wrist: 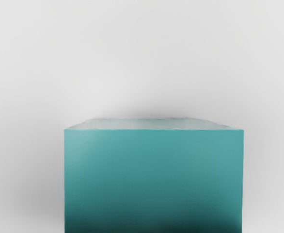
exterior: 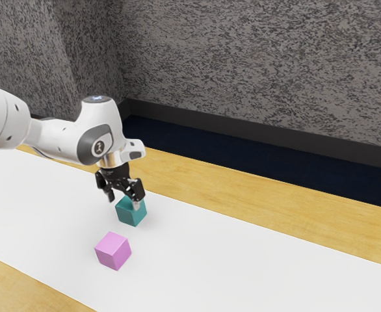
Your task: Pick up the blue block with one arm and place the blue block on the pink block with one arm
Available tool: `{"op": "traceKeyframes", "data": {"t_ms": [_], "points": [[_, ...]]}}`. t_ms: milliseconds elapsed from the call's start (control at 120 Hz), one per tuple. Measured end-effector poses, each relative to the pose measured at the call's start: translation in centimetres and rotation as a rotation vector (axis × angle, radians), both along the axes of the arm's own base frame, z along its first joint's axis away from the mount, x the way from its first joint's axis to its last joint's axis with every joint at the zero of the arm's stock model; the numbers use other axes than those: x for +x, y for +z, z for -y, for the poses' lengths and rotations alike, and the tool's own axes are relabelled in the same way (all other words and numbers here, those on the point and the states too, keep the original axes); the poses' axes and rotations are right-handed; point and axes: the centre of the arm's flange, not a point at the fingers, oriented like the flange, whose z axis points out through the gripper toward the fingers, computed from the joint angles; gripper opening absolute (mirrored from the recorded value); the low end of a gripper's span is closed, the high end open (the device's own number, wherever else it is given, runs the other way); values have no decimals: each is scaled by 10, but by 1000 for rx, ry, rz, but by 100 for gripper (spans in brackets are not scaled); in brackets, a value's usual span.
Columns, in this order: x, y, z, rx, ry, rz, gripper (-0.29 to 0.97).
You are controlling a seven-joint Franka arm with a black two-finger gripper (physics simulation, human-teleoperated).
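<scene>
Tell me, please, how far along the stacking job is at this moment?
Done: the approach; the gripper sits at the blue block's top. In hand: the grasp; I cannot tell whether the block is off the white table yet. Left: carrying it onto the pink block, whose top is bare.

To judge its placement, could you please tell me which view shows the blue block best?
The exterior view: it shows the blue block under the gripper, with the pink block nearby on the white mat. The wrist view shows its top face close up.
</scene>
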Motion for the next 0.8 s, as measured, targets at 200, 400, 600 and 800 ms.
{"op": "traceKeyframes", "data": {"t_ms": [200, 400, 600, 800], "points": [[17, -18, 0, -11, -22, -4, 68], [17, -31, 0, -16, -37, -17, 62], [18, -32, 0, -17, -44, -15, 44], [18, -30, 0, -12, -48, -9, 38]]}}
